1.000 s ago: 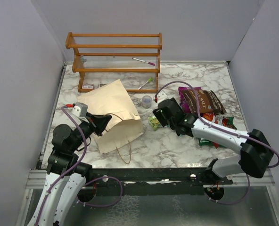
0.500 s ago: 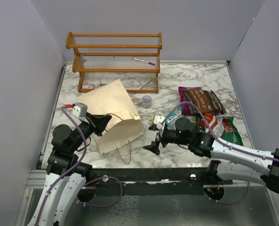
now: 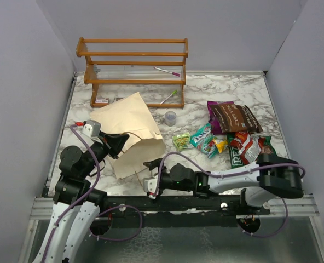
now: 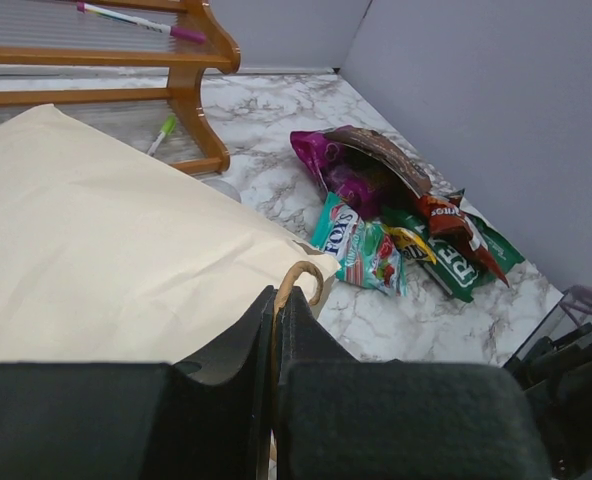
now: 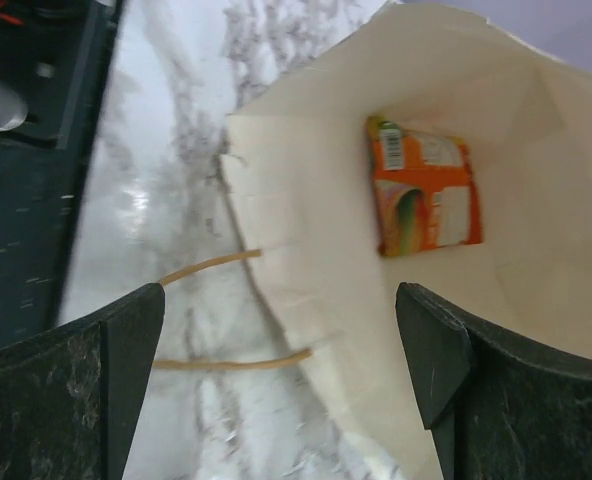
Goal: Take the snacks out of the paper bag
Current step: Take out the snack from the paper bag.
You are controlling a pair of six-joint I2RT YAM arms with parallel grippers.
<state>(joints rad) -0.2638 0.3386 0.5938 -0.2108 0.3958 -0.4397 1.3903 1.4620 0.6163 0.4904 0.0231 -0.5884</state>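
The paper bag [image 3: 133, 118] lies on its side on the left half of the marble table [image 3: 206, 87], with its mouth turned toward the near edge and propped open. The left gripper [image 4: 276, 300] has its fingers pressed together on one tan string handle [image 4: 298, 272]. The loop pokes out just above the fingertips, and the pinch holds the bag's upper lip off the marble. The second handle loop [image 5: 208, 266] lies slack on the table just outside the mouth.

The right gripper [image 3: 150, 174] sits low in front of that mouth with its fingers spread wide and nothing between them. Its wrist view looks between the fingers into the bag, where a single orange packet [image 5: 424, 187] lies flat against the cream inner wall, toward the back.

The other snacks are out on the right side of the table, well apart from the bag. A dark brown packet [image 3: 236, 116] lies over a purple one [image 3: 215, 106]. Nearer the arms, a teal packet [image 3: 202, 138], a yellow one [image 3: 220, 144], a red one [image 3: 242, 141] and a large green one [image 3: 239, 159] overlap in a loose heap. A small green packet [image 3: 180, 142] lies alone on the bag side of the heap.

A small clear cup [image 3: 171, 116] stands upright between the bag and the snacks. Behind it the wooden rack [image 3: 132, 55] lines the far edge, with a pink-capped marker [image 3: 167, 72] on its shelf and a green-tipped marker [image 3: 169, 97] lower down.
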